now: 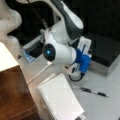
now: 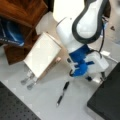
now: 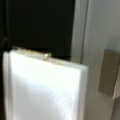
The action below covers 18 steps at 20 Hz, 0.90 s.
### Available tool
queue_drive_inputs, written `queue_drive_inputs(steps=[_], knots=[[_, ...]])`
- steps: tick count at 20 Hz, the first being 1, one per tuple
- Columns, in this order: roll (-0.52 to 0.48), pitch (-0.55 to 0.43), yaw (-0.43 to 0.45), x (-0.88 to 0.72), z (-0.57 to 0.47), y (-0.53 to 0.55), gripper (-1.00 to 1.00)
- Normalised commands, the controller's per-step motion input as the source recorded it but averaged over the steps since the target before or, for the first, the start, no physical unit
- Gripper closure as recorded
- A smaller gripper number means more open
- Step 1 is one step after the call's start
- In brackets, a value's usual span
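A white spiral notebook (image 1: 60, 98) lies tilted beside the wooden shelf in both front views, also seen as the white notebook (image 2: 42, 55). My gripper (image 1: 73, 72) hangs under the blue wrist mount (image 1: 83, 62), apart from the notebook; the gripper (image 2: 70, 68) is mostly hidden by the arm. In the wrist view a white block fills the lower left, close up. One tan finger (image 3: 108, 75) stands at the right, apart from the white block's edge; the other finger is hidden. A black pen (image 1: 94, 92) lies on the table to the right, also seen as the pen (image 2: 62, 93).
A brown wooden shelf (image 1: 15, 95) stands at a front view's left, with books inside the shelf (image 2: 15, 32). A black box (image 1: 105, 50) sits at the right. A black perforated mat (image 2: 12, 107) lies at a front view's bottom left. Small metal pieces (image 2: 27, 82) stick out from the notebook's lower end.
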Motion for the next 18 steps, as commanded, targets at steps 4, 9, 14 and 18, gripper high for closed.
queue_drive_inputs(steps=[4, 9, 14, 18], knots=[[0.14, -0.074, -0.104, -0.21, -0.05, 0.01, 1.0], [0.138, -0.086, -0.124, -0.19, -0.03, 0.03, 1.0], [0.128, -0.094, -0.151, -0.18, -0.03, 0.12, 1.0], [0.115, -0.097, -0.154, -0.2, -0.08, 0.15, 1.0]])
